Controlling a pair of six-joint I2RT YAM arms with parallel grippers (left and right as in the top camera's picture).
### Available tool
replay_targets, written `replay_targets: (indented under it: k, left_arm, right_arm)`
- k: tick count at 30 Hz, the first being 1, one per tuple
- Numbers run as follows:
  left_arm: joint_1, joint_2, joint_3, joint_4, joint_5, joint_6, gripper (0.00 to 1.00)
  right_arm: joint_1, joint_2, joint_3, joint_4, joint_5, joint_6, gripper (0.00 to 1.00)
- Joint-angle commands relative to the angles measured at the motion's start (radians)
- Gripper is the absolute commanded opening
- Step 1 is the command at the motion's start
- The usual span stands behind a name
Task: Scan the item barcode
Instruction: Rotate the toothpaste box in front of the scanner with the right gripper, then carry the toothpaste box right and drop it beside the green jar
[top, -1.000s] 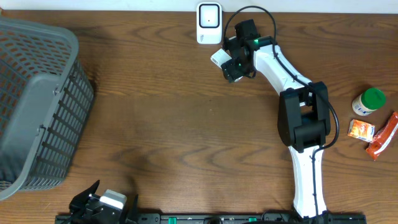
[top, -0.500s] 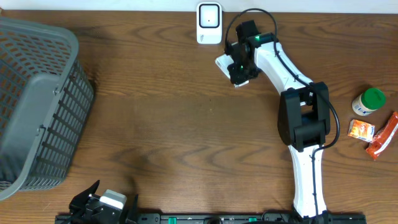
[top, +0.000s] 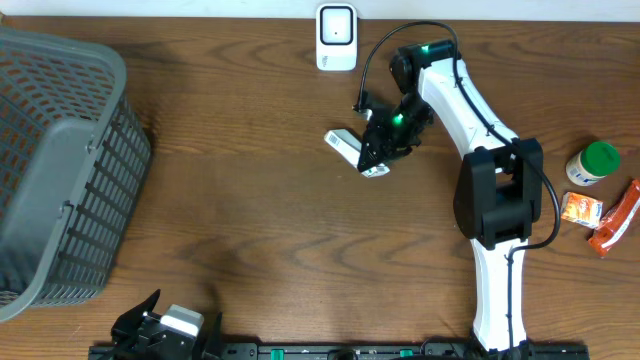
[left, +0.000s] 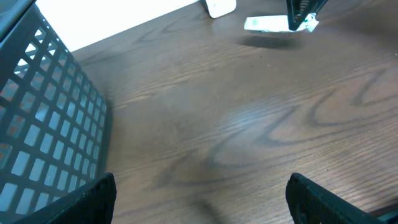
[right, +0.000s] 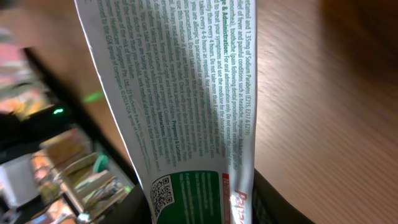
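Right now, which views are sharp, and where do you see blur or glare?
Overhead: sharp and evenly lit. Left wrist: a pale sheen lies on the table, and the medicine box is small but clear. Right wrist: the print on the medicine box is mostly sharp, but the background at the left is blurred.
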Motion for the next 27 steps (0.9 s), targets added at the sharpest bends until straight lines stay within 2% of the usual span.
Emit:
replay_targets:
  k: [1, 5, 6, 7, 9, 12, 18, 19, 27]
  left_arm:
    - [0.004, -0.006, 0.005, 0.003, 0.015, 0.006, 0.86]
    - [0.004, -0.006, 0.005, 0.003, 0.015, 0.006, 0.86]
    - [0.004, -0.006, 0.005, 0.003, 0.015, 0.006, 0.86]
    - [0.004, -0.006, 0.005, 0.003, 0.015, 0.006, 0.86]
    - [0.004, -0.006, 0.005, 0.003, 0.015, 0.006, 0.86]
    - [0.004, -0.006, 0.005, 0.003, 0.015, 0.006, 0.86]
    - [0.004, -0.006, 0.005, 0.003, 0.015, 0.006, 0.87]
    - [0.004, -0.006, 0.005, 0.003, 0.015, 0.006, 0.86]
    - [0.004, -0.006, 0.005, 0.003, 0.015, 0.006, 0.86]
  right_arm:
    - [-0.006, -0.032, 0.018, -0.012, -0.153, -0.094, 0.32]
    - [-0.006, -0.032, 0.018, -0.005, -0.135, -0.092, 0.33]
    - [-0.006, -0.032, 0.018, 0.04, -0.076, -0.033, 0.33]
    - [-0.006, -0.032, 0.018, 0.121, 0.031, 0.097, 0.35]
    - [-0.003, -0.032, 0.021, 0.213, 0.178, 0.219, 0.37]
    - [-0.002, -0.032, 0.025, 0.303, 0.296, 0.277, 0.38]
    - [0.011, -0.032, 0.073, 0.482, 0.447, 0.297, 0.4]
    - [0.019, -0.032, 0.09, 0.53, 0.541, 0.337, 0.4]
    - [0.082, -0.032, 0.109, 0.759, 0.824, 0.323, 0.33]
